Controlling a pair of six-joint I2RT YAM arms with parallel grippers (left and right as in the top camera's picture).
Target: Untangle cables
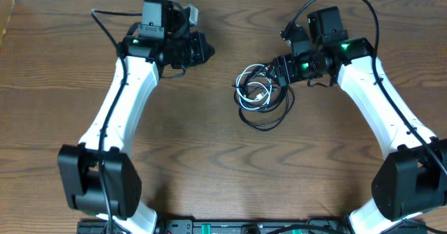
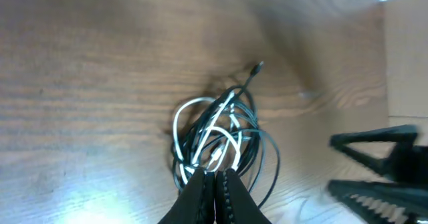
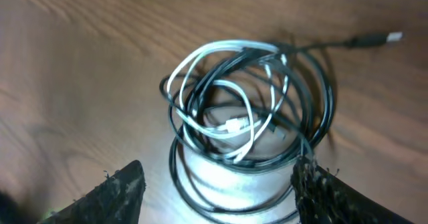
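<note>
Tangled thin black and white cables (image 1: 260, 94) on brown wooden table (image 1: 209, 150); left gripper (image 2: 215, 182) closed; right gripper (image 3: 217, 176) spread open, apparently over the coil.

Both arms stretched forward, wrists turned inward.
The left arm (image 1: 120, 98) slants away from its base at the near edge, the left jaws pressed tight together; the right arm (image 1: 380, 94) mirrors it, wrist bent toward the middle, the right jaws standing wide apart.
</note>
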